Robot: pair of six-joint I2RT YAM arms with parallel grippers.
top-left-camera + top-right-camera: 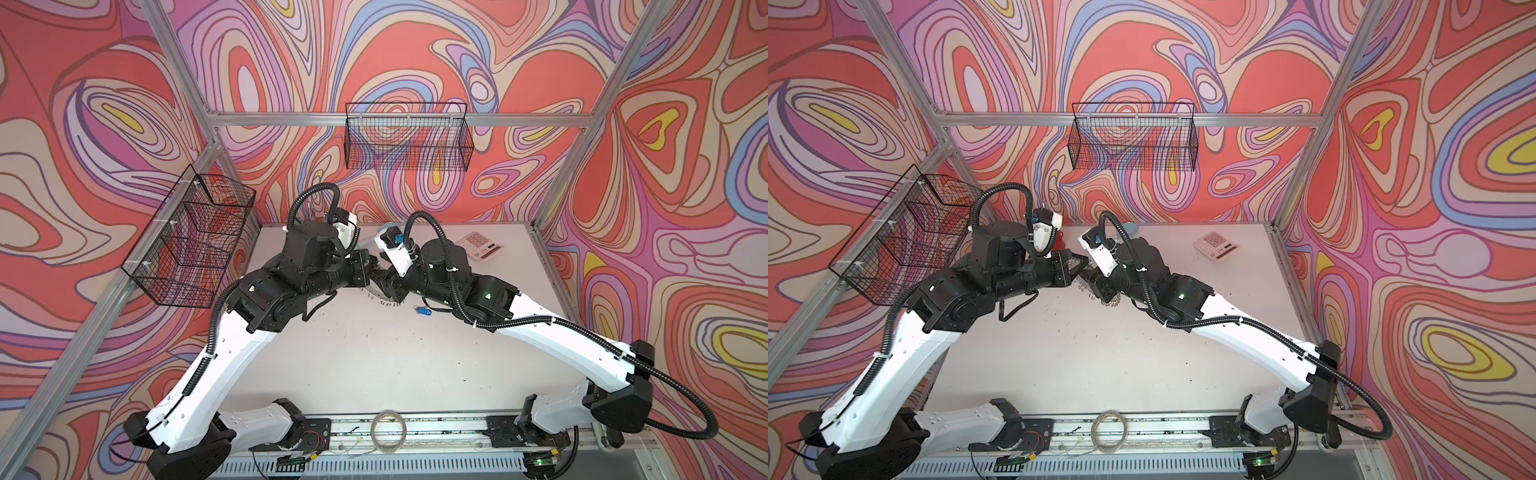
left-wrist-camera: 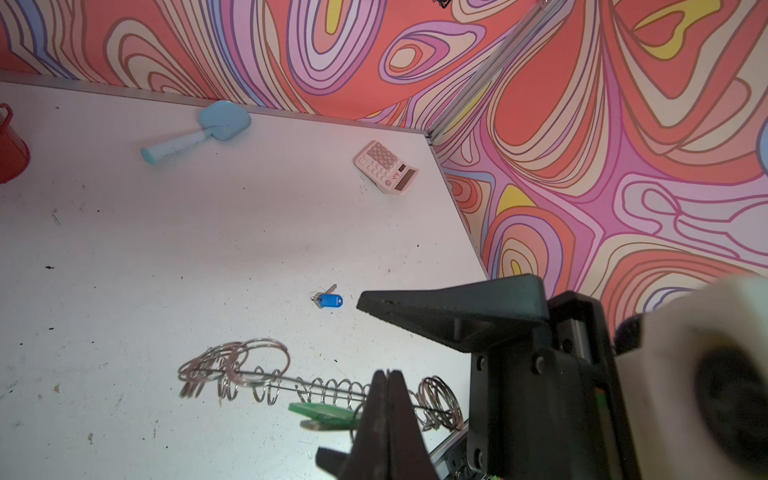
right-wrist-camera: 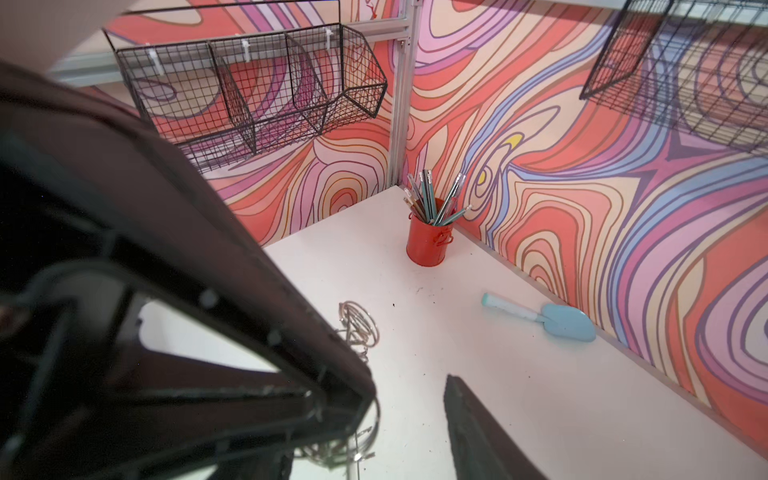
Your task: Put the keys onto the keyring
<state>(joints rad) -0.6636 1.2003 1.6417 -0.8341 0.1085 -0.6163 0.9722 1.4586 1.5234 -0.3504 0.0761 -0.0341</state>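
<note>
My left gripper [image 2: 388, 374] is shut on the keyring [image 2: 270, 384]. The keyring is held edge-on above the table, with small wire rings fringing its rim. A green-tagged key [image 2: 322, 411] hangs just under the disc beside the left fingers, which hide its upper end. The blue-tagged key [image 2: 330, 300] lies alone on the white table [image 1: 365, 353], and shows in a top view [image 1: 423, 309]. My right gripper [image 2: 340, 376] stands open, one finger on each side of the keyring. In both top views the two grippers meet at the table's middle [image 1: 380, 280] [image 1: 1090, 276].
A pink calculator [image 1: 478, 245] lies back right. A light blue scoop [image 3: 548, 318] lies by the back wall, and a red cup of pencils [image 3: 428, 241] stands in the back corner. Wire baskets [image 1: 409, 137] [image 1: 191, 237] hang on the walls. A plain thin hoop [image 1: 388, 430] rests on the front rail.
</note>
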